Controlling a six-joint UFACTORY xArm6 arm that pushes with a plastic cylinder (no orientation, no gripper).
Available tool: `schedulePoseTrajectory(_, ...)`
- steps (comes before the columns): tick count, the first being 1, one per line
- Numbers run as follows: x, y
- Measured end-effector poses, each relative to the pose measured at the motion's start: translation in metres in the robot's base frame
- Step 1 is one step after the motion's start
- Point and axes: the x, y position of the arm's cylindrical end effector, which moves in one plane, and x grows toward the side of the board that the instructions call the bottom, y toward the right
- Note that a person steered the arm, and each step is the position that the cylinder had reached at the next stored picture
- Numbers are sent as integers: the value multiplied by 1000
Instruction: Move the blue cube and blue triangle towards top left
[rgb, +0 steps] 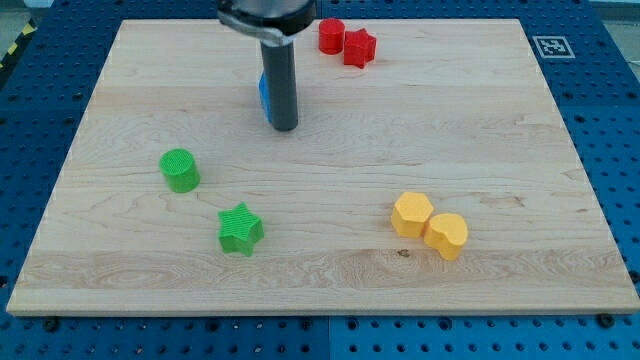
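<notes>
My tip rests on the board near the view's top centre. A blue block shows only as a narrow strip at the rod's left edge; the rod hides most of it, so I cannot tell its shape or whether it is one block or two. The tip is right beside it, on its right and slightly lower in the view, seemingly touching.
A red cylinder and a red star sit together at the top. A green cylinder and green star lie lower left. A yellow hexagon and a second yellow block lie lower right. The wooden board sits on a blue pegboard table.
</notes>
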Motion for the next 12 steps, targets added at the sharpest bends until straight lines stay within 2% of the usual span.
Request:
schedulePoseTrajectory(2,-76,6)
schedulePoseTrajectory(4,-106,7)
schedulePoseTrajectory(8,-85,4)
schedulePoseTrajectory(12,-88,-55)
